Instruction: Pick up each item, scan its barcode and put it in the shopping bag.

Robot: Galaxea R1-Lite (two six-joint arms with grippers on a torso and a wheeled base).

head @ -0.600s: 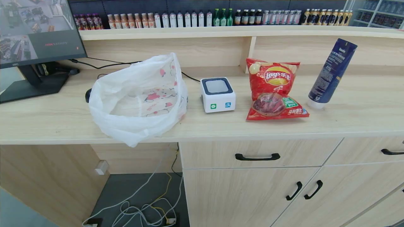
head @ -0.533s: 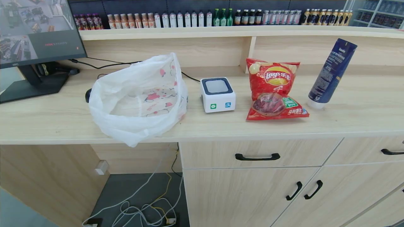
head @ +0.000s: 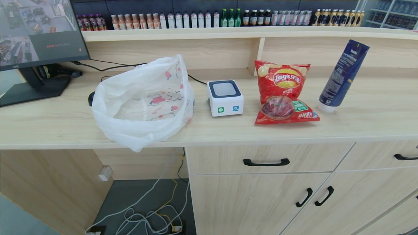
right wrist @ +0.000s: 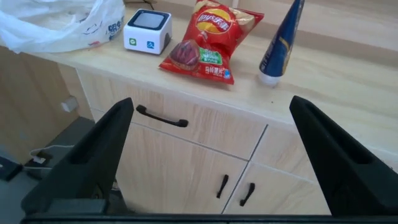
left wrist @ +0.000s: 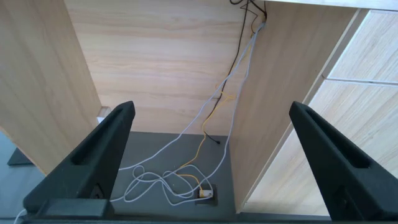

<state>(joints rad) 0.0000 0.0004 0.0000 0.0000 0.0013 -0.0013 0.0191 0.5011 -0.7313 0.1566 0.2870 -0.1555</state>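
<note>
On the wooden counter (head: 209, 130) a white shopping bag (head: 143, 101) stands open at the left. Right of it sits a small white scanner (head: 225, 98), then a red chips bag (head: 282, 93) standing upright. A dark blue tube (head: 343, 76) stands tilted on its cap at the right. My right gripper (right wrist: 211, 102) is open and holds nothing, below and in front of the counter edge, facing the chips bag (right wrist: 211, 43), scanner (right wrist: 147, 31) and tube (right wrist: 283, 40). My left gripper (left wrist: 211, 109) is open too, low down, facing the gap under the counter.
A monitor (head: 36, 29) and a dark mouse (head: 90, 98) sit at the counter's left. A raised shelf (head: 248, 32) runs behind the items. Drawers with black handles (head: 266, 162) lie below. Cables (left wrist: 186, 180) lie on the floor in the gap.
</note>
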